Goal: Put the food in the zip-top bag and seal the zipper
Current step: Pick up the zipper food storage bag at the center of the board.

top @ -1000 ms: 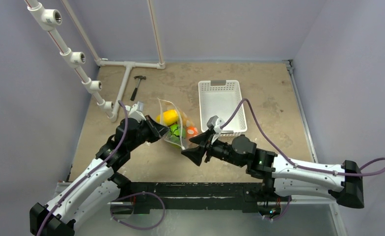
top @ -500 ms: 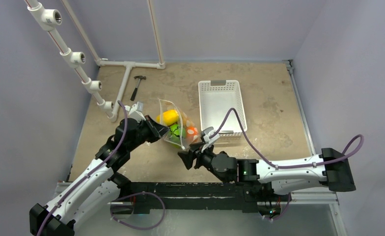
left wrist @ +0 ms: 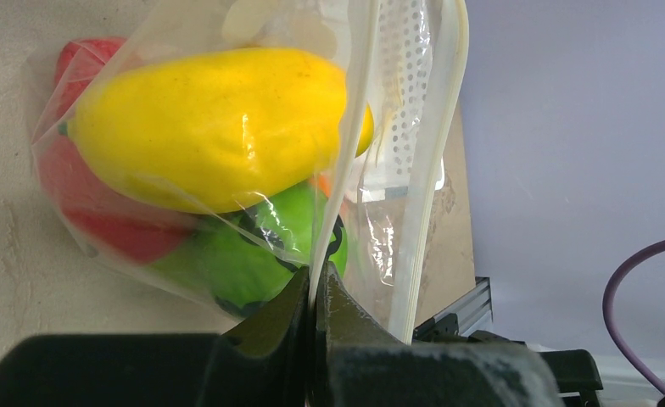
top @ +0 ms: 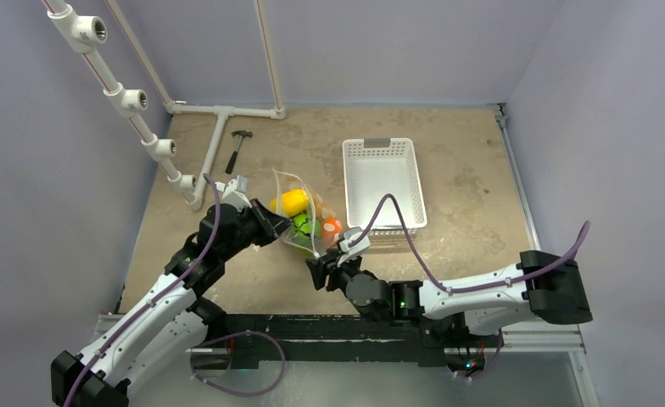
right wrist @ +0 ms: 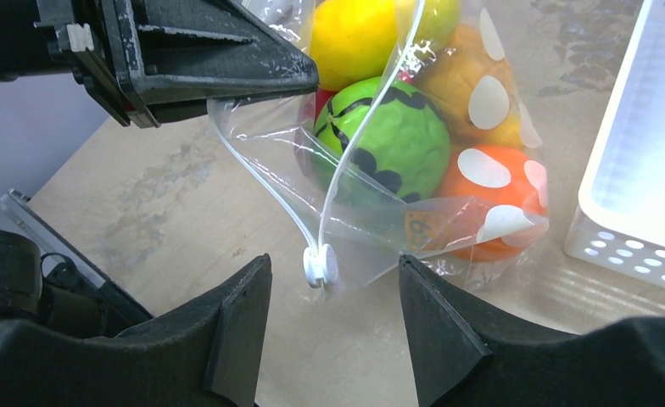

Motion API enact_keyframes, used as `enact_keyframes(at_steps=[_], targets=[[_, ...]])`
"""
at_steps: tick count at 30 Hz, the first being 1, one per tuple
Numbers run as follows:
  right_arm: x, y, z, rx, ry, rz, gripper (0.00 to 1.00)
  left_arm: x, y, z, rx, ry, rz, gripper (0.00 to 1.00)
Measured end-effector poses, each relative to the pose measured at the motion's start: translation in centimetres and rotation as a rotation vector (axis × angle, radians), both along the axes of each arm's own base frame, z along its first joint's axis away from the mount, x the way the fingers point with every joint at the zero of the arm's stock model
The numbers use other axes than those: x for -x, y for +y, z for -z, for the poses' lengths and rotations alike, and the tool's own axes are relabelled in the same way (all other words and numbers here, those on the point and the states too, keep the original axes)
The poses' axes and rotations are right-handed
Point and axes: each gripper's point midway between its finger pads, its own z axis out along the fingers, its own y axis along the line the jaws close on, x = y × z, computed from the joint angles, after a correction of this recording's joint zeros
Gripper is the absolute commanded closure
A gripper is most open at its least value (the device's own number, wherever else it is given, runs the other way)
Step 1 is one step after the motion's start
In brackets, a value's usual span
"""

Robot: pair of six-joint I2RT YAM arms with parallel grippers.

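The zip-top bag [top: 305,222], food [right wrist: 387,144] inside, lies on the table [top: 456,170] near the basket [top: 347,182], its mouth pinched by the left gripper [left wrist: 315,284], the right gripper [top: 319,271] spread astride the slider [right wrist: 319,267] of the zipper [right wrist: 265,199]: sealing is in hand, likely needing a squeeze, then a pull.

There is 1 zip-top bag [right wrist: 261,140] with 1 white slider [right wrist: 319,265]. Through the plastic 5 toy fruits show: 1 yellow fruit [right wrist: 359,38], 1 green fruit [right wrist: 388,140], 1 dull orange fruit [right wrist: 452,80], 1 bright orange fruit [right wrist: 499,182] and 1 red fruit [left wrist: 108,229]. Any others are hidden. Nearby are 1 white basket [top: 378,142], 1 hammer [top: 238,149] and 2 arms, the left arm [top: 155,309] and the right arm [top: 482,292].
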Motion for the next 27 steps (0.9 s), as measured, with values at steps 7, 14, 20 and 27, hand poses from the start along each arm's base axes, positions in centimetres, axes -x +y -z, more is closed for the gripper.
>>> enact_keyframes(at_steps=[7,14,20,27], targets=[[-0.1,0.5,-0.7,0.005,-0.069,0.019,0.46,0.0,0.0,0.0,0.000,0.000,0.000,1.00],[-0.5,0.6,0.8,0.082,-0.119,0.057,0.59,0.0,0.0,0.1,-0.002,0.003,0.001,1.00],[-0.1,0.6,0.8,0.101,-0.150,0.068,0.75,0.0,0.0,0.1,-0.002,0.005,0.002,1.00],[0.1,0.4,0.1,0.100,-0.176,0.085,0.93,0.1,0.0,0.3,-0.005,0.011,0.004,1.00]])
